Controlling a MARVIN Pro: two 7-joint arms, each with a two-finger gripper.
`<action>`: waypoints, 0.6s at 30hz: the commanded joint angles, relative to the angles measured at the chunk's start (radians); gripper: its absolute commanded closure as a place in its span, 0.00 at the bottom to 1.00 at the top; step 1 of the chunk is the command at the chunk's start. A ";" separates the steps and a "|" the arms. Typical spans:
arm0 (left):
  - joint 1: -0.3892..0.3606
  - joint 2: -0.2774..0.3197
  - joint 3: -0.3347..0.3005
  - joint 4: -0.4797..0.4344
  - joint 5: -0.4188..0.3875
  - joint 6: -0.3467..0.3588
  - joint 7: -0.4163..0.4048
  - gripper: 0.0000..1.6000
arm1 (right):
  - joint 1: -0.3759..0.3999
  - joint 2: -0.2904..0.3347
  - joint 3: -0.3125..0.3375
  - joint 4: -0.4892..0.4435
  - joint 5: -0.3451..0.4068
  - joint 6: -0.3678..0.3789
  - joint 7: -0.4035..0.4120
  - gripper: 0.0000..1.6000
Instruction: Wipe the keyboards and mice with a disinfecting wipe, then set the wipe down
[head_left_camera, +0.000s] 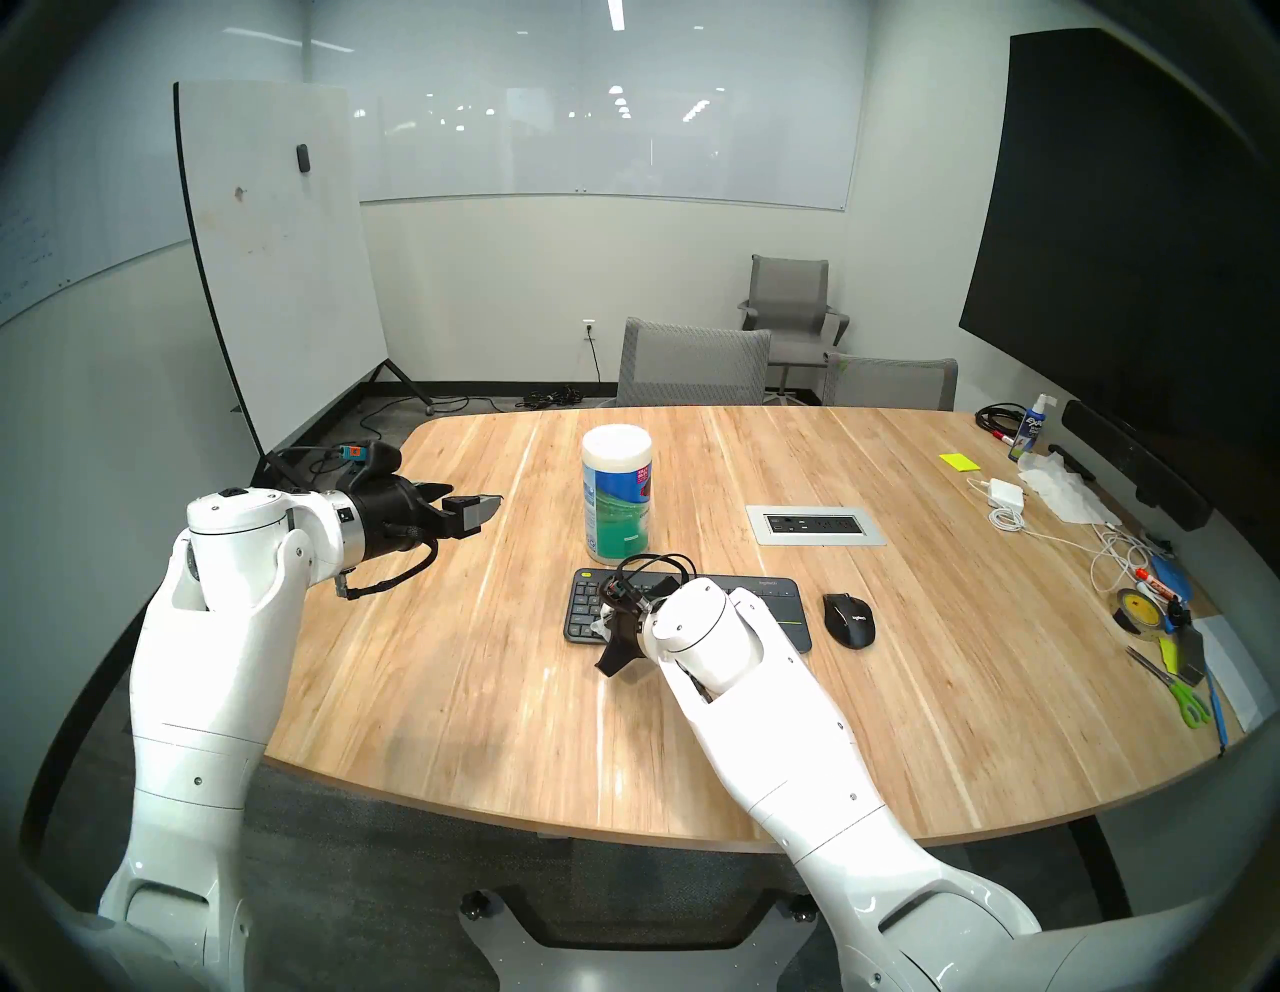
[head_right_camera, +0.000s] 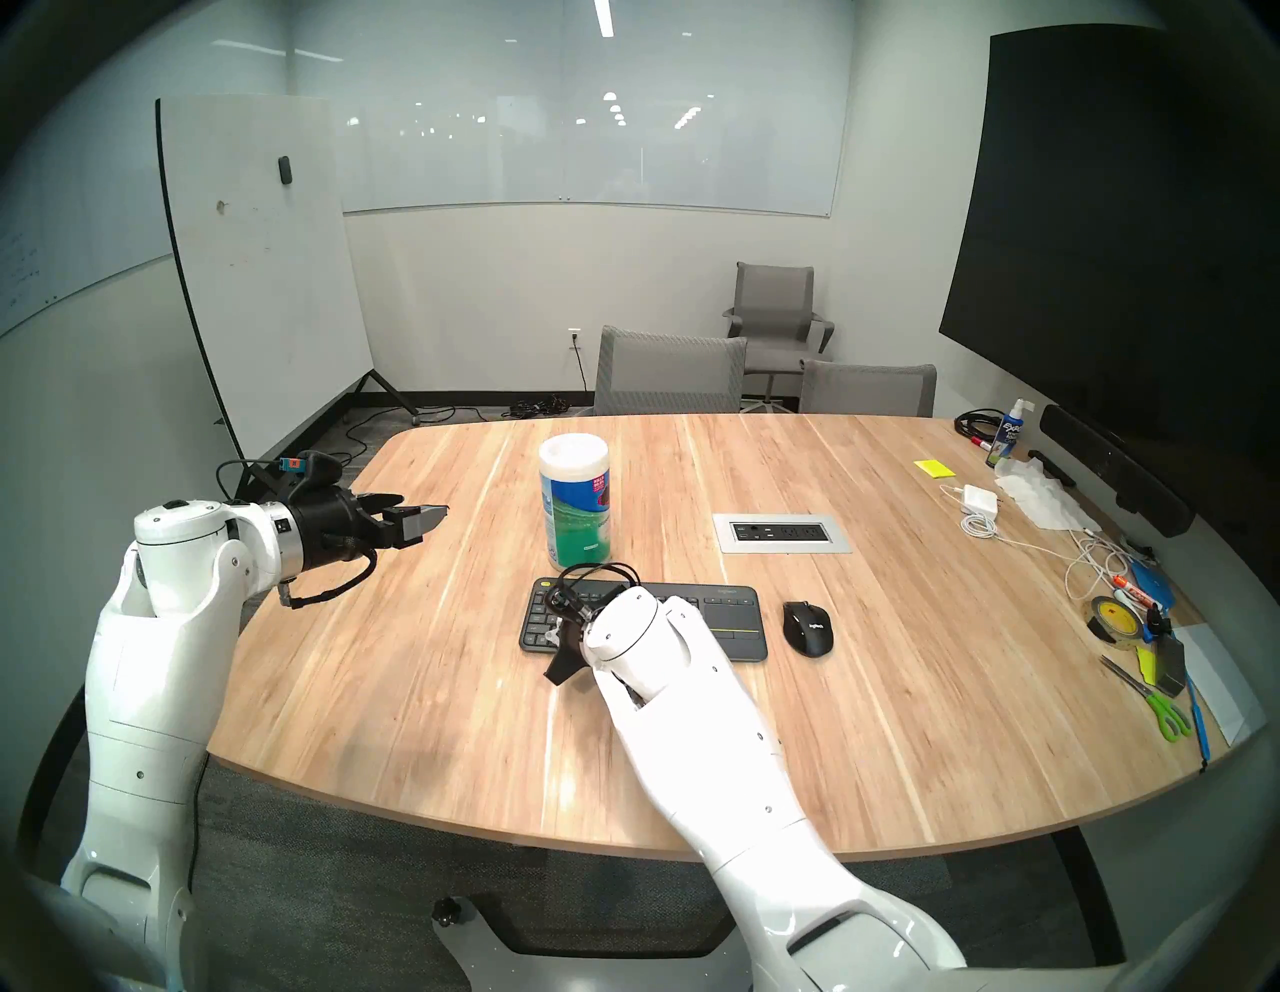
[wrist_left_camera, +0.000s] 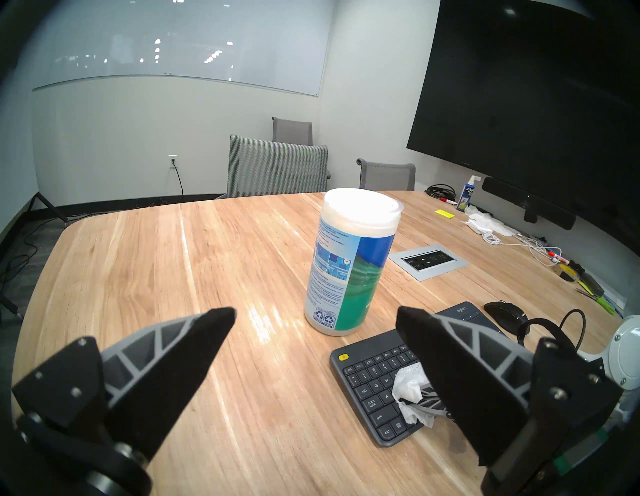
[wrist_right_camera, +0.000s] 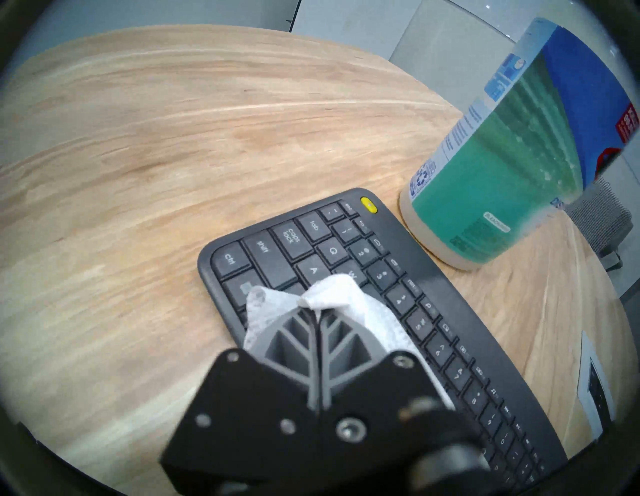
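Glossy streaked wood table, matt dark plastic keyboard, soft woven-textured white wipe.

Left end effector agape, right end effector clamped

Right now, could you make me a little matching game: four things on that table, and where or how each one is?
Things:
1. wipe
2. mouse
3. canister
4. left fingers

States:
A. standing upright behind the keyboard
B. spread open, holding nothing
C. pinched by the right fingers over the keys
D. lying beside the keyboard's touchpad end

Pairs: 1-C, 2-D, 3-A, 4-B
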 joint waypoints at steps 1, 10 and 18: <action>-0.013 -0.002 -0.003 -0.024 -0.002 -0.004 0.001 0.00 | 0.056 -0.009 0.040 0.028 0.009 -0.007 -0.022 1.00; -0.013 -0.001 -0.003 -0.023 -0.002 -0.004 0.000 0.00 | 0.116 0.002 0.102 0.095 0.026 -0.018 -0.033 1.00; -0.013 -0.001 -0.003 -0.023 -0.002 -0.004 0.000 0.00 | 0.152 0.024 0.150 0.140 0.042 -0.032 -0.029 1.00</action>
